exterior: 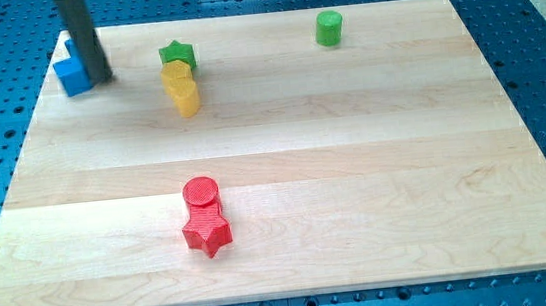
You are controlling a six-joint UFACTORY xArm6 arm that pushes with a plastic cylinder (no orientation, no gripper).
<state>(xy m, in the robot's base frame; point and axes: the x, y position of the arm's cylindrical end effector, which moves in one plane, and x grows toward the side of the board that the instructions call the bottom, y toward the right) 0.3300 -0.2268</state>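
At the view's top left corner of the pale wooden board (353,145), my tip (102,80) rests against the blue plastic block (73,74), which lies just to its left. It is a bare rod, grasping nothing. Rightward stand the green star block (177,54) and yellow block (182,86).
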